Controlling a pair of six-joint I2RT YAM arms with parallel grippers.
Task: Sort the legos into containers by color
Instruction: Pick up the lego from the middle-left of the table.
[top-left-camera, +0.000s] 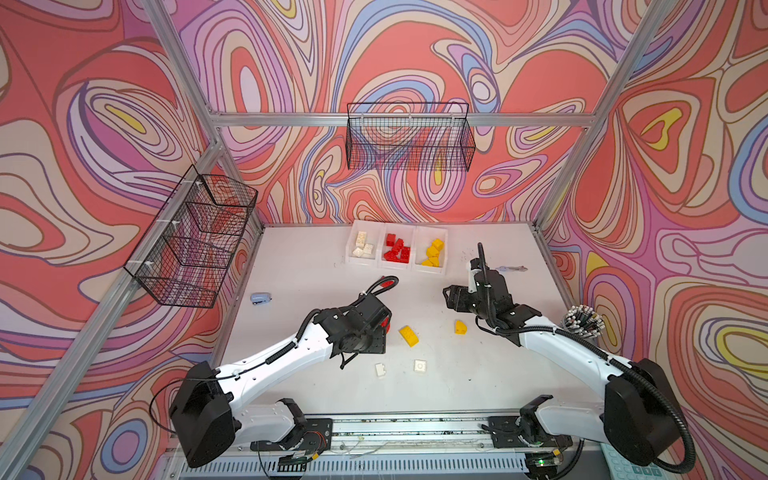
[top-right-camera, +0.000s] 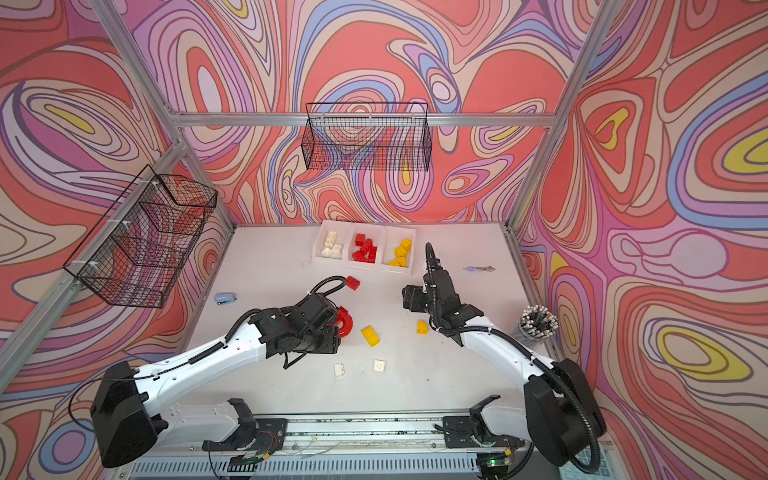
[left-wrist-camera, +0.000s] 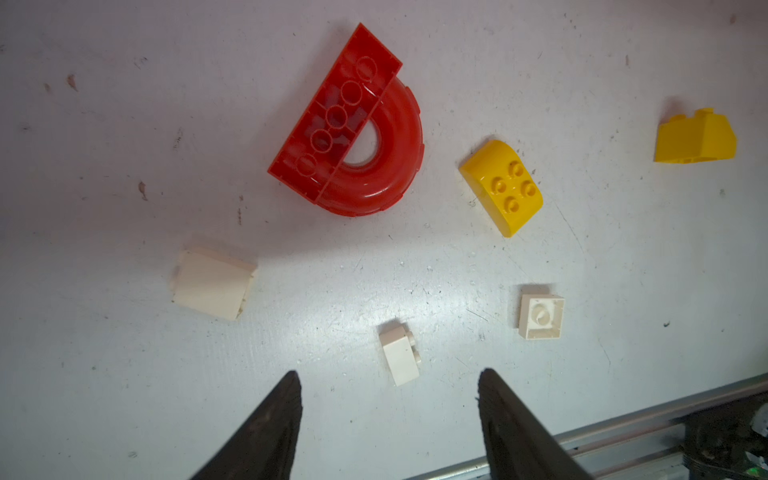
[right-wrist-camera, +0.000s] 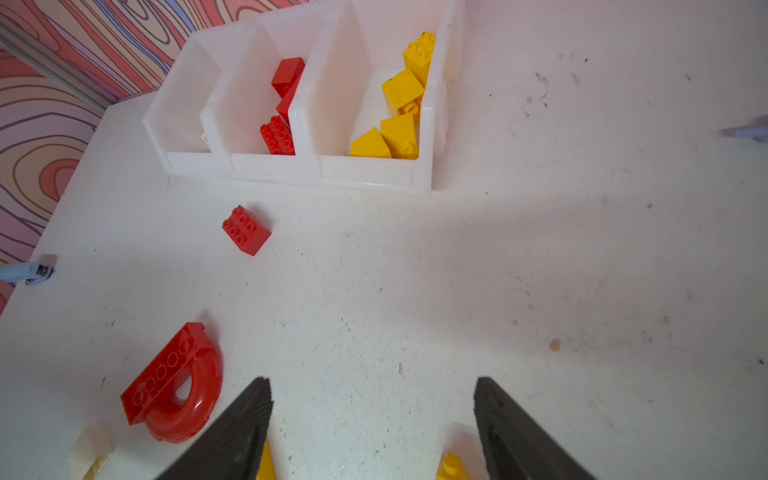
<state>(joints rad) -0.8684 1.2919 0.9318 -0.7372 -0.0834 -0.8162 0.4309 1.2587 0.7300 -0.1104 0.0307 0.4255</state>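
Three joined white containers (top-left-camera: 381, 232) stand at the back and hold white, red and yellow legos. Loose on the table lie a red arch (left-wrist-camera: 357, 137), a red brick (top-right-camera: 353, 282), a rounded yellow brick (top-left-camera: 409, 336), a yellow slope (top-left-camera: 460, 327), two small white bricks (top-left-camera: 380, 370) (top-left-camera: 420, 365) and a bigger white one (left-wrist-camera: 212, 282). My left gripper (left-wrist-camera: 389, 373) hovers open and empty above the table, and one small white brick (left-wrist-camera: 401, 359) shows between its tips. My right gripper (right-wrist-camera: 372, 379) is open and empty, facing the containers' front wall (right-wrist-camera: 365, 176).
A light-blue stapler (top-left-camera: 261, 298) lies at the table's left. A cup of pens (top-left-camera: 584, 322) stands at the right edge. Black wire baskets hang on the left wall (top-left-camera: 195, 241) and back wall (top-left-camera: 409, 137). A metal rail (left-wrist-camera: 623, 419) runs along the front edge.
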